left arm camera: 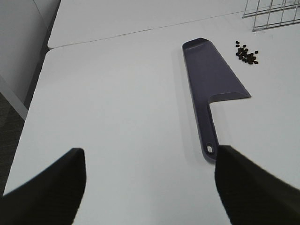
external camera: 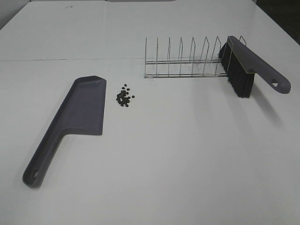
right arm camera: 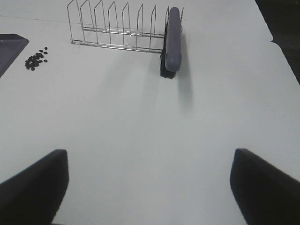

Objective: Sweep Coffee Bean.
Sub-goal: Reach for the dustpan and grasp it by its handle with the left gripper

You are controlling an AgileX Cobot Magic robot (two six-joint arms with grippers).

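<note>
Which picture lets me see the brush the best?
The exterior high view: the brush shows whole, black bristles and grey-purple handle, at the end of the wire rack. The right wrist view shows mostly its handle, with the bristles largely hidden. The left wrist view misses it.

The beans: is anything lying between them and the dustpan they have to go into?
Nothing visible. The beans lie in a small cluster right beside the dustpan, with only bare table between. The wire rack, with the brush resting on it, stands farther back, off that path.
</note>
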